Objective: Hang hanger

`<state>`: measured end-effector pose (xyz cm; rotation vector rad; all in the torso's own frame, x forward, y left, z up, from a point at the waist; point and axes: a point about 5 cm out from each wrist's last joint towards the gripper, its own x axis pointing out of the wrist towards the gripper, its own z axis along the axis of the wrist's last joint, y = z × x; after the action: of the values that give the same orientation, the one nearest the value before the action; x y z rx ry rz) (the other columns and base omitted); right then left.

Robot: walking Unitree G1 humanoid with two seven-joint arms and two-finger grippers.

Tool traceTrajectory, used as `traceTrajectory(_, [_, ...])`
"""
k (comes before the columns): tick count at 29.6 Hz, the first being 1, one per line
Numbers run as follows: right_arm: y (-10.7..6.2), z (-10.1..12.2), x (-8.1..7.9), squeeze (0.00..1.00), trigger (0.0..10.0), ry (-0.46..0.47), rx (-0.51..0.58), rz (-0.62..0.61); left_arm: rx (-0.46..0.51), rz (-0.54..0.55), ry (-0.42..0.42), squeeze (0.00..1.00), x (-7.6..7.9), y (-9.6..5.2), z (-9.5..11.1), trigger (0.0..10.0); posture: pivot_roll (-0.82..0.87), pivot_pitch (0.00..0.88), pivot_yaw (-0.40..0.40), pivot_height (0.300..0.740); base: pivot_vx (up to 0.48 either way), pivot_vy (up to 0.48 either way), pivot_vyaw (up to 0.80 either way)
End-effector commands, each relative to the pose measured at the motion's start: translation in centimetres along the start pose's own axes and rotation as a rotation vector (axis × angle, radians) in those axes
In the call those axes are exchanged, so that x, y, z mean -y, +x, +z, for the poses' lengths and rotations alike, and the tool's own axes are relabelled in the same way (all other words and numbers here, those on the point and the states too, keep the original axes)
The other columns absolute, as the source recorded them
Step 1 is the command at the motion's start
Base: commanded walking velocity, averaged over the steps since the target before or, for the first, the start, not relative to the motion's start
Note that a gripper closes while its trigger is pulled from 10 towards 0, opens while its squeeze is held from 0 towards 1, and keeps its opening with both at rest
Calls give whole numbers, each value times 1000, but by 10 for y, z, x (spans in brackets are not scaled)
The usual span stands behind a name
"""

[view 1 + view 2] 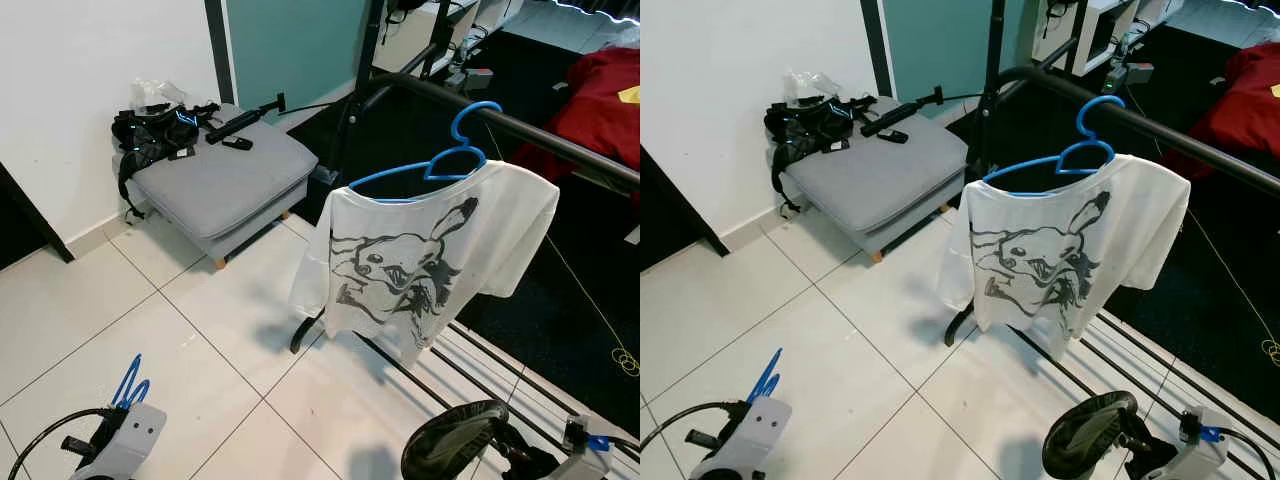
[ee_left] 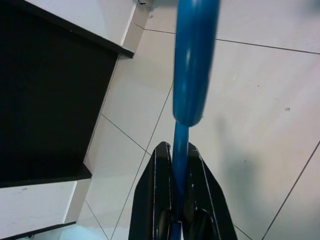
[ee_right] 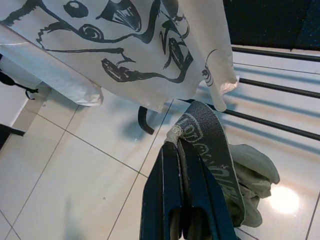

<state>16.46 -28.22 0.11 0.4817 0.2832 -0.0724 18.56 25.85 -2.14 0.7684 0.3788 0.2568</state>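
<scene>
A blue hanger carrying a white T-shirt with a dark cartoon print is hooked over the black rail of a clothes rack at the right of the scene; the rail is cut off by the right edge of the eye views. The rack's lower bars lie across the white tiled floor beneath the shirt.

At the near left, the left gripper is seen low over the tiles. From the head camera only the blue tip of a second hanger sticks up past the wrist housing; the fingers themselves are hidden there. The left wrist view shows what the eye views do not: the two black fingers are clenched on a thin blue bar of that hanger, whose thicker blurred part runs away out of frame.

At the near right, the right gripper is mostly cut off by the lower edge of the eye views, with a dark rounded cloth item in front of it. In the right wrist view the fingers are pressed together on a grey printed band of a garment, with pale green cloth hanging beside it; what kind of garment it is cannot be made out.

Far left, a grey cushioned stool stands against the white wall, with black gear piled on it.
</scene>
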Motion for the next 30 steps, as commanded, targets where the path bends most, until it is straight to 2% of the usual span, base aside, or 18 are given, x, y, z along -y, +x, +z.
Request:
traceTrajectory(1, [-3, -5, 1, 0, 10000, 8, -23, -10, -26, -10, 25, 0, -3, -3, -9, 10000, 46, 209, -35, 740, 0, 0, 0])
traceTrajectory(30, [-5, -3, 1, 0, 10000, 9, -18, -15, -20, -7, 24, 0, -5, -5, -9, 10000, 23, 227, -36, 740, 0, 0, 0])
